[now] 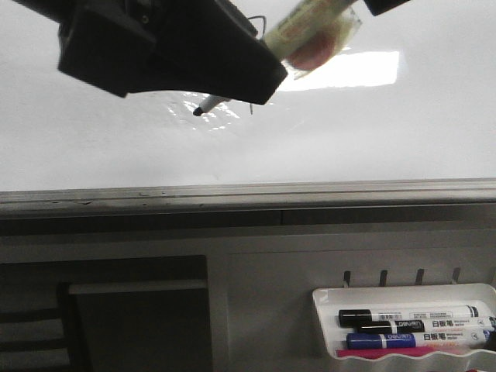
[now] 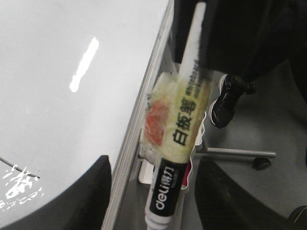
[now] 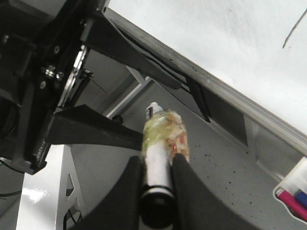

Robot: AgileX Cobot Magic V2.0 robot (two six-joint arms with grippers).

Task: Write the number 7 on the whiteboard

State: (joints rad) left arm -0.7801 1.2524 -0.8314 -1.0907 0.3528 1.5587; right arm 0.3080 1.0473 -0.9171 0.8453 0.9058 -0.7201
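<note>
**7 partly visible, marker tip away from the board**

You have the marker (image 1: 310,35) passing between both arms. The right gripper (image 3: 157,179) has its jaws clamped on the marker's barrel, as the right wrist view shows plainly. The left gripper (image 1: 167,50) is the dark mass in front of the whiteboard (image 1: 93,147); in the left wrist view the marker runs down between its 2 dark fingers (image 2: 98,191), but you cannot tell from these pictures whether they actually press on it.

In the front view the marker's dark tip sits well out in front of the board surface, beside a patch of glare; there is no contact.

As for the number 7 (image 3: 293,29), only 1 thin dark stroke shows, high on the board in the right wrist view, slightly curved and slanting. The left wrist view also catches a thin line near the glare. My judgement: no writing is under way, and whether both the top bar and the downstroke are finished is hidden by the left arm.

The tray (image 1: 325,298) of spare markers hangs below, well apart.
</note>
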